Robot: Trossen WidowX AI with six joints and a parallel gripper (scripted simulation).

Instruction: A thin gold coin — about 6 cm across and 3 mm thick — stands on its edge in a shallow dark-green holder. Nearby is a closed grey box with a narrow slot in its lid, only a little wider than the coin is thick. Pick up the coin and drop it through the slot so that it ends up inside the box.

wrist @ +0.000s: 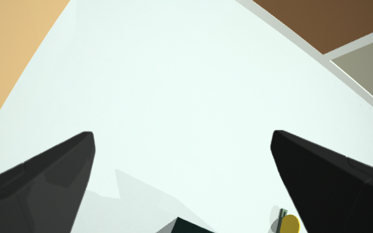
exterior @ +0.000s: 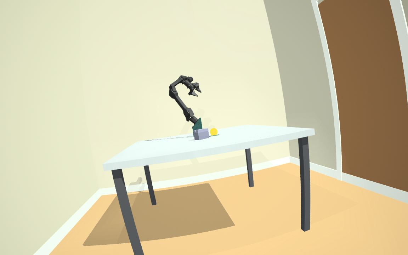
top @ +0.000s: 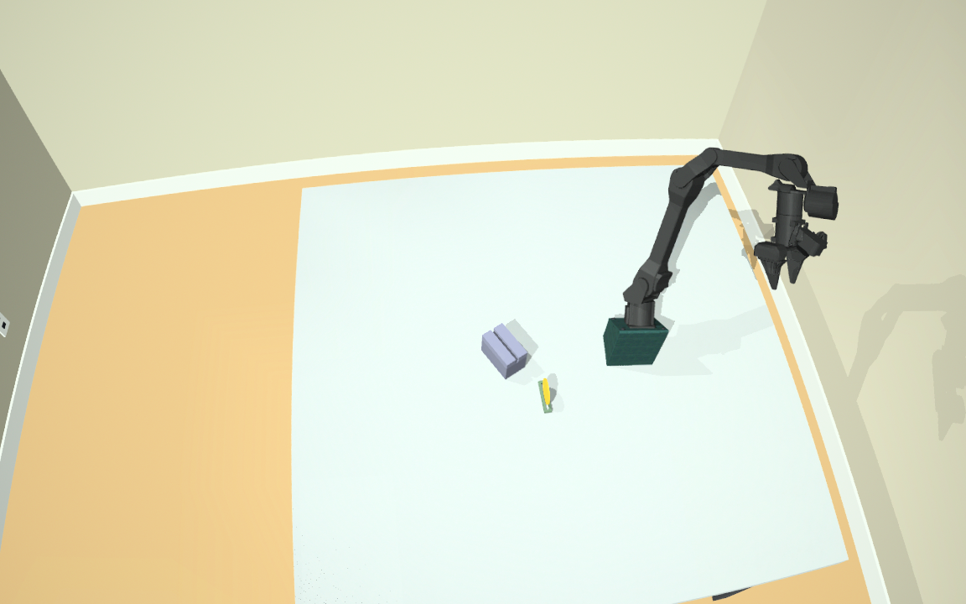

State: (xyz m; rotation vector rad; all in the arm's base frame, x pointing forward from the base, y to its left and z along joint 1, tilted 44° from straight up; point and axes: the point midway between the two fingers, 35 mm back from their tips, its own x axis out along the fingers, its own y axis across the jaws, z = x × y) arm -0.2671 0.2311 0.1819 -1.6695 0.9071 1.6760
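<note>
From the top view, the gold coin (top: 545, 387) sits a little below the middle of the frame, seen edge-on as a short bright yellow sliver standing in its thin dark-green holder (top: 546, 403). Just up and to the left lies the grey box (top: 504, 351), pale lilac-grey, with a dark slot running along its lid. Coin and box are near but apart. The arm rises from a dark-green base block (top: 634, 341) right of centre and reaches to the upper right, where the claw (top: 783, 273) hangs with its two dark tips spread, well away from the coin, nothing between them.

In the exterior view the coin (exterior: 213, 131) shows its flat face, a plain round yellow disc upright on the pale bench (exterior: 167, 152), just right of the box (exterior: 201, 134). The claw (exterior: 195, 91) is high above both.

In the wrist view two black fingers stand wide at the lower corners; the coin (wrist: 290, 224) peeks in at the bottom edge, standing in the holder (wrist: 282, 216).
</note>
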